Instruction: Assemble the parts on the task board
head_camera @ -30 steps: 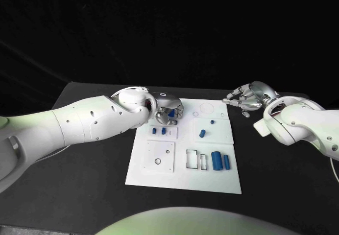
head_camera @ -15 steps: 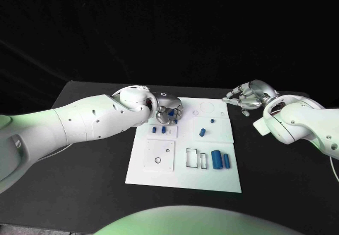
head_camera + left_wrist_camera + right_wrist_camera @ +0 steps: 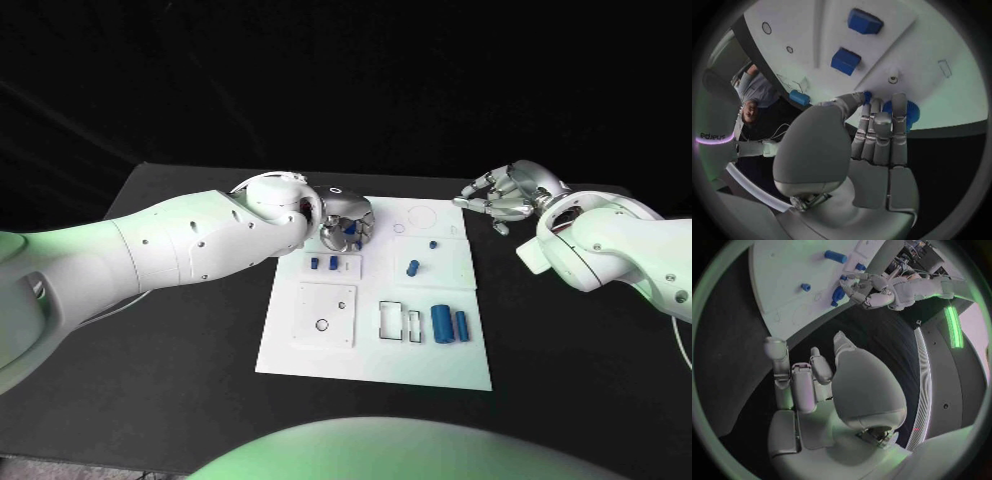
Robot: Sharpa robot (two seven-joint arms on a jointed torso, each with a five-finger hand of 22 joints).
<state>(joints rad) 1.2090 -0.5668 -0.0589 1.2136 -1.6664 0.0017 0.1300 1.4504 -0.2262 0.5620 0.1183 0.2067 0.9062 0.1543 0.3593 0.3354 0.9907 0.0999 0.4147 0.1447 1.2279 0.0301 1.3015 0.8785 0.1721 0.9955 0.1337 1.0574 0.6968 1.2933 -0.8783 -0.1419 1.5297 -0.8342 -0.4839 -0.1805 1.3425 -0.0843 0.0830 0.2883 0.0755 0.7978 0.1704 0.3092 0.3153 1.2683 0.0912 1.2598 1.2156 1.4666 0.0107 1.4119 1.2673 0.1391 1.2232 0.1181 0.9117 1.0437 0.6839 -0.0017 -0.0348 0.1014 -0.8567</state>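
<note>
The white task board [image 3: 375, 360] lies in the middle of the black table. My left hand [image 3: 343, 222] hovers over its far left corner and grips a round blue part [image 3: 908, 113] between thumb and fingers. Just nearer than that hand, two small blue blocks [image 3: 323, 265] stand on the board. They appear again in the left wrist view [image 3: 845, 60]. A blue piece [image 3: 414, 268] lies mid-board, and two blue cylinders [image 3: 451, 326] lie side by side toward the near right. My right hand [image 3: 500, 197] hangs off the board's far right corner with its fingers apart and nothing in them.
A raised white plate [image 3: 326, 317] with small holes sits on the board's near left. Rectangular cut-outs [image 3: 400, 322] lie beside the cylinders. Black table [image 3: 173, 330] runs around the board on all sides. My left hand [image 3: 873, 292] and the board [image 3: 779, 290] also show in the right wrist view.
</note>
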